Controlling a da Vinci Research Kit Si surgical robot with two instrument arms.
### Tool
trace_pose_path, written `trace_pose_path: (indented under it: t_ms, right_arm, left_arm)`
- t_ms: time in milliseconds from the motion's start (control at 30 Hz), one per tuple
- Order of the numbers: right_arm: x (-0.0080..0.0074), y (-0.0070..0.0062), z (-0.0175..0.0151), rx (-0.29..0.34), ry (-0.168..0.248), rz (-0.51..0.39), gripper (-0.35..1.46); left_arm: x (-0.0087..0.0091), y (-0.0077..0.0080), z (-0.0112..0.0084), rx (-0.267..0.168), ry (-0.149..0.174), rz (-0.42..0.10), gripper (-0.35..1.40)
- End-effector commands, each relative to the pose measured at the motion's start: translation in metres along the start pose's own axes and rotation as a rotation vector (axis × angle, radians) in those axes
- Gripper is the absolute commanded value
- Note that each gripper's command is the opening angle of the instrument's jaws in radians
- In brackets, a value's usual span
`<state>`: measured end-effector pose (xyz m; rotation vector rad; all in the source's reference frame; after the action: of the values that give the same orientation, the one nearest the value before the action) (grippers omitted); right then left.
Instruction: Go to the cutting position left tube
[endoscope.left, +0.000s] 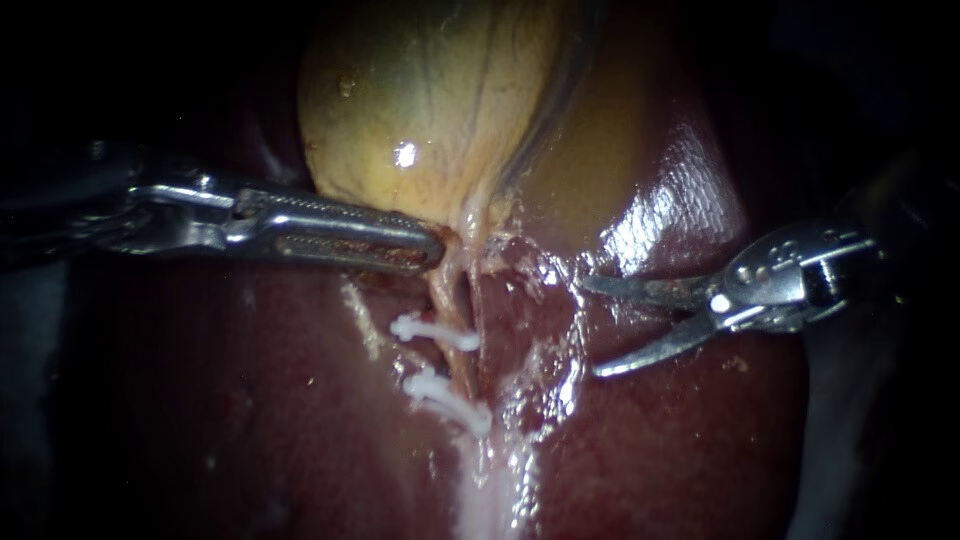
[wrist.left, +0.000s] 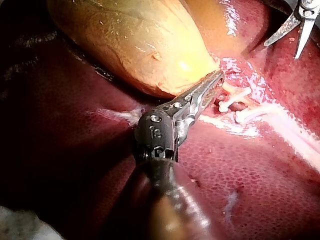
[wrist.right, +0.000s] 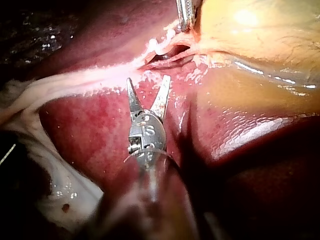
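Where the right instrument (endoscope.left: 591, 328) comes in from the right of the frame, its two thin pointed blades stand wide open like scissors and hold nothing. They point left, toward the middle. A stretch of bare, wet liver (endoscope.left: 250, 420) lies between their tips and the tubes.

The left instrument (endoscope.left: 435, 248) comes in from the left of the frame, lying almost flat. Its long toothed jaws are closed on the narrow end of the gallbladder (endoscope.left: 420, 100), right where it thins into the tubes.

The left tube (endoscope.left: 442, 288) is in the middle of the frame, just below the left jaws. It is thin and pale and runs downward, with a dark slit between it and the other tube beside it. Lower down, two white clips sit across it, the upper clip (endoscope.left: 432, 332) near the lower clip (endoscope.left: 447, 398). The upper clip is level with the gap between the open blades, but apart from them.

The liver is dark red, smooth and shiny. The yellow gallbladder fills the upper middle of the frame. A white strip (endoscope.left: 490, 490) runs down to the bottom edge. All the outer edges are dark.

In the right wrist view, the tubes lie ahead of the open blades, not touching them.
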<state>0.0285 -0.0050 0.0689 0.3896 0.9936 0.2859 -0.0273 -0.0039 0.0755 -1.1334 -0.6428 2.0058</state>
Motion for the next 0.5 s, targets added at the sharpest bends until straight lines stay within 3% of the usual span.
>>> trace_pose_path:
  t_ms: [33,300,500]
  right_arm:
    - [0.0,0.0,0.0,0.001,0.0,0.0,1.43]
    - [0.0,0.0,0.0,0.0,0.0,0.0,1.43]
    - [0.0002,-0.0001,0.0002,0.005,0.005,0.001,1.43]
  left_arm:
    - [0.0,0.0001,-0.0001,-0.001,0.0,0.0,-0.35]
    - [0.0013,0.0021,-0.004,-0.011,-0.006,-0.008,-0.35]
    - [0.0022,0.0036,-0.0069,-0.008,0.02,-0.018,-0.35]
